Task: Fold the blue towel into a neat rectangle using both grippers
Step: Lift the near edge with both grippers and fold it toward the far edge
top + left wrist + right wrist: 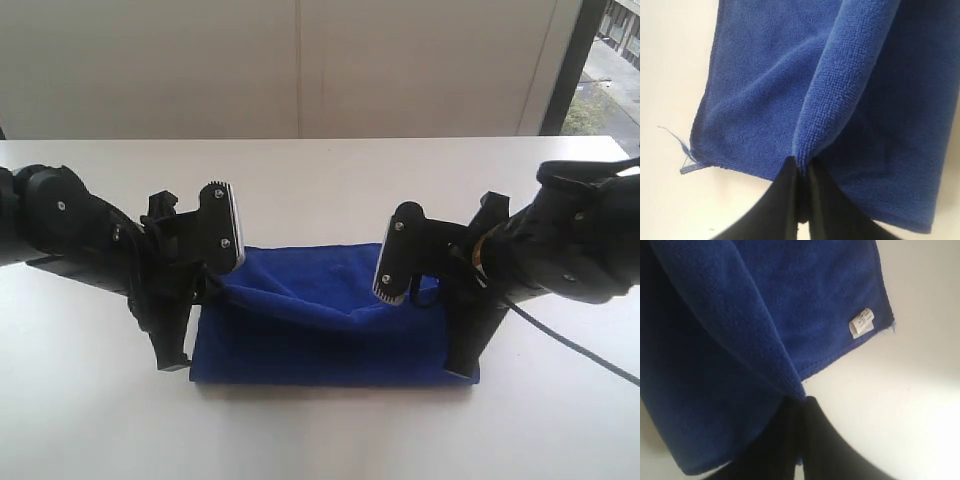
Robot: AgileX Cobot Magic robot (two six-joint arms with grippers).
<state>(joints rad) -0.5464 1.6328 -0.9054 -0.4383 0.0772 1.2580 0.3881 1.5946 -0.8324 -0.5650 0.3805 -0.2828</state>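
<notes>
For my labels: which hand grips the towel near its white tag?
The right hand; the blue towel's white tag shows near it, not near the left hand.

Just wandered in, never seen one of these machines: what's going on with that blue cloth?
A robot is folding a blue towel on a white table. The left gripper is pinched shut on a ridge of cloth at one end, the right gripper likewise at the other end, near the white tag. The top layer sags between them over the flat layer, so the fold looks unfinished.
</notes>
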